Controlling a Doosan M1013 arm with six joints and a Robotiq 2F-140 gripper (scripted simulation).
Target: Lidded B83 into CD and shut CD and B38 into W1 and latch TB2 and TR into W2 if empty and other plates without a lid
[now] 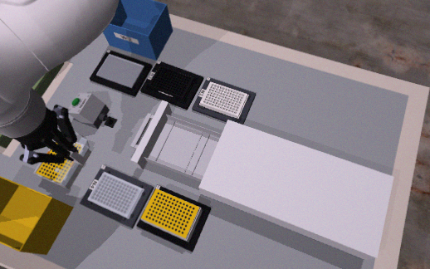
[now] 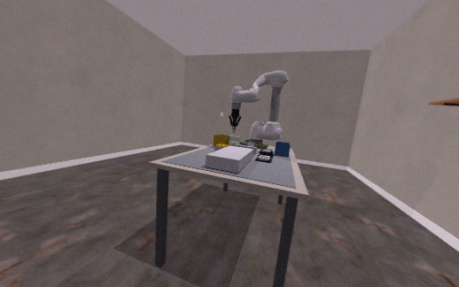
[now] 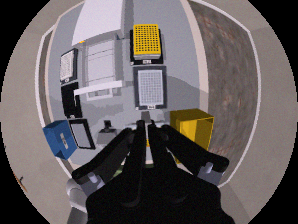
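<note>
Yellow-insert tip box TB2 (image 1: 55, 169) sits on the tabletop (image 1: 332, 95) mat between the DONE key's block (image 1: 88, 108) and the yellow waste bin W1 (image 1: 25, 220), and the pincer (image 1: 70, 150) is right over its edge facing the plate nests and drawer, fingers shut tight with nothing in them. Looks set up as a closed-fist poke for latching the lid. I'd guess the box is light, stiff plastic that'll tip or skid if pushed off-centre, so press straight down on the front edge, gently.

Containers: W1 looks empty from the top view, and so does the blue bin W2 (image 1: 141, 25) as far as I can see into it. Cooler drawer CD (image 1: 183, 145) is pulled open, ribs showing, nothing on its floor. Clear plate (image 1: 115, 194) and white plate (image 1: 224, 100) both sit in their nests, unlidded. Lid park (image 1: 120, 71) holds what I take to be the lid. TR (image 1: 172, 213) shows a full-looking yellow grid, but I can't tell whether tips are in it.
</note>
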